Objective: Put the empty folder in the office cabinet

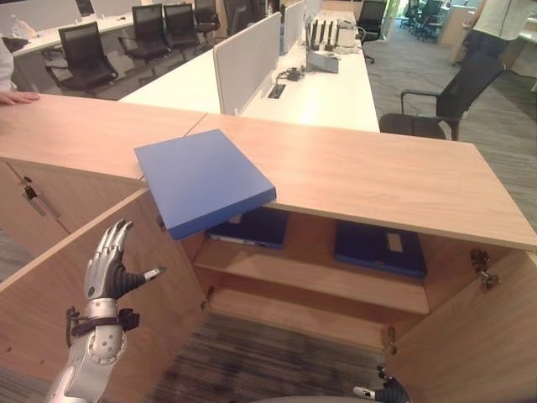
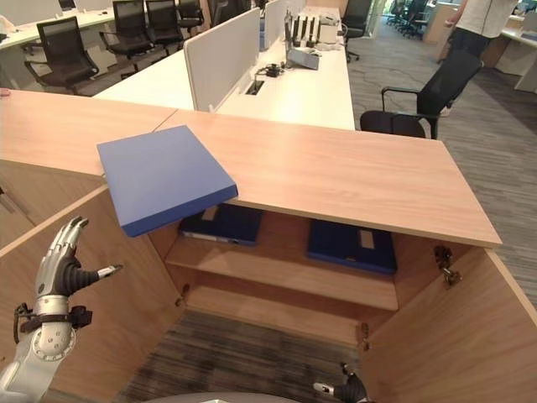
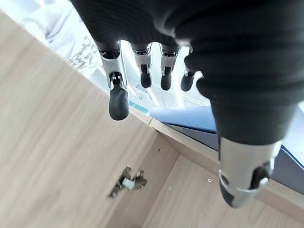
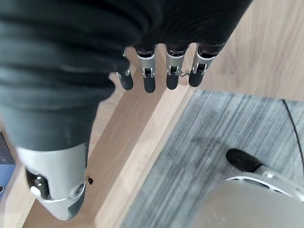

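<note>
A blue folder [image 1: 204,179] lies flat on the cabinet top [image 1: 377,176], its near corner jutting out over the open cabinet. My left hand [image 1: 112,267] is raised in front of the open left door [image 1: 101,294], below and left of the folder, fingers straight and holding nothing. My right hand [image 1: 388,391] hangs low at the view's bottom edge near the floor; its wrist view shows relaxed, empty fingers [image 4: 148,80]. Inside the cabinet, two dark blue folders [image 1: 250,227] [image 1: 379,248] lie on the upper shelf [image 1: 319,281].
The right cabinet door [image 1: 478,336] also stands open. Behind the cabinet are white desks [image 1: 323,88] with dividers and black office chairs [image 1: 445,96]. A person stands at the far right [image 1: 495,25], and another person's hand [image 1: 17,97] rests on the counter at far left.
</note>
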{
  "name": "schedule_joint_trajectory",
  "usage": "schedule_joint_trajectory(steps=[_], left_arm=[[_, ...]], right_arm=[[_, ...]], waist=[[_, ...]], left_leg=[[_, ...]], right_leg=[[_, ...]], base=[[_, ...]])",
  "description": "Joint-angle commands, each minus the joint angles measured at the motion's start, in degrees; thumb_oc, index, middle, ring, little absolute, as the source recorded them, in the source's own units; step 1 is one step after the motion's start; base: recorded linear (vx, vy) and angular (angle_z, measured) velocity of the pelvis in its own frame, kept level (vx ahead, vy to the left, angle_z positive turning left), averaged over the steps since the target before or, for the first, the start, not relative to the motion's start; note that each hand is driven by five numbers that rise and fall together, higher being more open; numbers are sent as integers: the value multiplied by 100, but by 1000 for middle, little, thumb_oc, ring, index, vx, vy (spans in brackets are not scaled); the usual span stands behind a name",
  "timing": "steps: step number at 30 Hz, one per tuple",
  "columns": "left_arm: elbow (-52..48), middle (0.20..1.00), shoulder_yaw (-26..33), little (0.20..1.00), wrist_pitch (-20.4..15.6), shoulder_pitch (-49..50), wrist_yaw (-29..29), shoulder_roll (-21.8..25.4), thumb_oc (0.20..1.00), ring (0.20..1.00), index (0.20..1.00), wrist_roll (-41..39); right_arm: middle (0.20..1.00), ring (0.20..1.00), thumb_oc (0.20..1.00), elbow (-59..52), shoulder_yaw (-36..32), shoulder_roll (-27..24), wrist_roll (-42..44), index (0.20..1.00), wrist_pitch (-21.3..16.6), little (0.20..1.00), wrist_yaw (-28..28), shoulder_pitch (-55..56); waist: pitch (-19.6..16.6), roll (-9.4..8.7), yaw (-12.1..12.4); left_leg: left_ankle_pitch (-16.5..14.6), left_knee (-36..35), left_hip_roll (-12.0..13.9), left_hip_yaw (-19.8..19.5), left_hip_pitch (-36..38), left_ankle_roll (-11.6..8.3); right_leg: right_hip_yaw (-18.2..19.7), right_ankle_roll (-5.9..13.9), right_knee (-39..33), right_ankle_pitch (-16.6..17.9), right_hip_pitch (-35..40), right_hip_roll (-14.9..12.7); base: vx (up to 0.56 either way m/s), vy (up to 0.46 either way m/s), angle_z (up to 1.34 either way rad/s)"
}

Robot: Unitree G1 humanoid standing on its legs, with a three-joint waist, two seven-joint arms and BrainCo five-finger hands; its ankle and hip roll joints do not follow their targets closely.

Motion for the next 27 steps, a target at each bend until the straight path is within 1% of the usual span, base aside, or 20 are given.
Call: schedule_joint_trajectory(steps=[1, 4, 9, 10, 15, 16, 18, 21, 22, 23, 27], left_arm=[[-428, 1000, 163, 1000, -125, -315, 353, 291, 1000, 1000, 1000, 385], [-539, 1000, 221, 1000, -135, -307, 357, 393, 1000, 1000, 1000, 484], [-704, 1000, 310, 1000, -223, -355, 340, 876, 1000, 1000, 1000, 714], [-699, 1000, 309, 1000, -225, -356, 343, 881, 1000, 1000, 1000, 714], [-751, 1000, 362, 1000, -303, -391, 274, 1471, 1000, 1000, 1000, 907], [-747, 1000, 360, 1000, -304, -394, 276, 1476, 1000, 1000, 1000, 907], [-735, 1000, 288, 1000, -346, -478, 230, 1716, 1000, 1000, 1000, 964], [-713, 1000, 209, 1000, -369, -536, 178, 1812, 1000, 1000, 1000, 940], [-707, 1000, 201, 1000, -369, -542, 177, 1814, 1000, 1000, 1000, 939], [-656, 1000, 174, 1000, -391, -565, 159, 1883, 1000, 1000, 1000, 921], [-476, 1000, 56, 1000, -397, -628, 136, 1982, 1000, 1000, 1000, 913]], right_arm=[[1000, 1000, 1000, -25, 20, 75, 55, 1000, -264, 1000, -50, -223], [1000, 1000, 1000, -16, 22, 69, 53, 1000, -268, 1000, -36, -217], [1000, 1000, 1000, -33, 66, 28, 72, 1000, -304, 1000, 32, -217], [1000, 1000, 1000, -31, 66, 32, 72, 1000, -305, 1000, 32, -218], [1000, 1000, 1000, -1, 42, -18, 165, 1000, -344, 1000, 91, -213], [1000, 1000, 1000, 0, 42, -14, 166, 1000, -345, 1000, 91, -213], [1000, 1000, 1000, 26, 20, -12, 252, 1000, -352, 1000, 104, -209], [1000, 1000, 1000, 97, -75, 37, 447, 1000, -355, 1000, 103, -195], [1000, 1000, 1000, 101, -75, 37, 448, 1000, -356, 1000, 105, -194], [1000, 1000, 1000, 123, -131, 50, 569, 1000, -364, 1000, 112, -205], [1000, 1000, 1000, 126, -240, 71, 772, 1000, -388, 1000, 127, -205]], waist=[[39, -5, 24], [33, 3, 17], [2, 28, -19], [1, 23, -17], [-15, 52, -47], [-15, 48, -46], [-20, 58, -78], [-30, 68, -108], [-44, 58, -106], [-37, 76, -133], [-40, 88, -168]], left_leg=[[257, 129, 114, -169, -549, -163], [251, 130, 115, -160, -542, -164], [246, 130, 118, -125, -540, -168], [245, 130, 118, -123, -539, -168], [245, 122, 127, -106, -523, -176], [245, 122, 127, -106, -522, -176], [244, 117, 127, -97, -513, -179], [240, 115, 124, -77, -509, -173], [171, 107, 127, -69, -474, -180], [237, 112, 130, -59, -498, -172], [231, 106, 131, -27, -485, -169]], right_leg=[[33, 372, 967, -901, 182, -205], [39, 376, 971, -904, 178, -212], [64, 389, 966, -904, 166, -213], [66, 389, 965, -904, 165, -213], [75, 411, 958, -886, 149, -212], [76, 411, 957, -886, 149, -212], [84, 423, 951, -878, 145, -215], [92, 430, 944, -865, 141, -220], [88, 431, 943, -935, 173, -222], [108, 435, 938, -858, 135, -223], [140, 442, 927, -841, 120, -229]], base=[[0, 0, 0], [0, 0, 0], [0, 0, 0], [0, 0, 0], [0, 0, 0], [0, 0, 0], [0, 0, 0], [13, -3, 0], [0, 0, 0], [0, 0, 0], [-4, 16, -9]])
